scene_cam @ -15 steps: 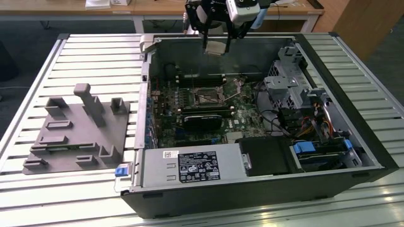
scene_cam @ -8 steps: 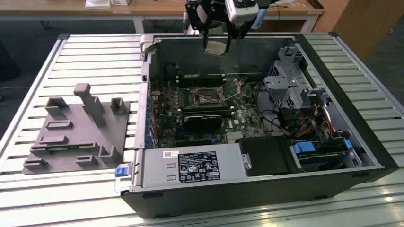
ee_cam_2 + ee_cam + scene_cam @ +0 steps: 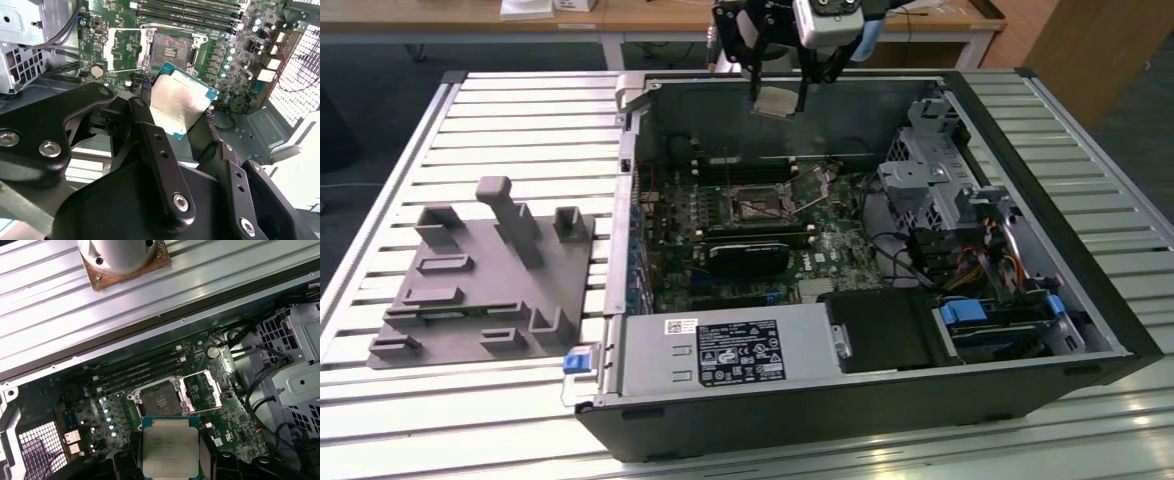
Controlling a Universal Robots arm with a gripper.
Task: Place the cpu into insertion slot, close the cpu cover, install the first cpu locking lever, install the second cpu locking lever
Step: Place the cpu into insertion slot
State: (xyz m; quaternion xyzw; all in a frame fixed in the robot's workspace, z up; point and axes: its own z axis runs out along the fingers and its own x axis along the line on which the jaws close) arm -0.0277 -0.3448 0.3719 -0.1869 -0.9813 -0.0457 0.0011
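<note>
Silvery-grey cpu (image 3: 181, 102) carried above the open computer case (image 3: 881, 425).
The hand (image 3: 778, 97) is closed on the chip's edges, probably to keep its underside free. In the exterior view the chip hangs at twelve o'clock from the insertion slot (image 3: 757, 205), well apart. The cpu cover (image 3: 202, 390) lies flipped open beside the slot, so the socket is free.

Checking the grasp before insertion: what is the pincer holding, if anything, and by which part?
The pincer holds the cpu, clamped by two opposite side edges, its silvery face uncovered.
</note>
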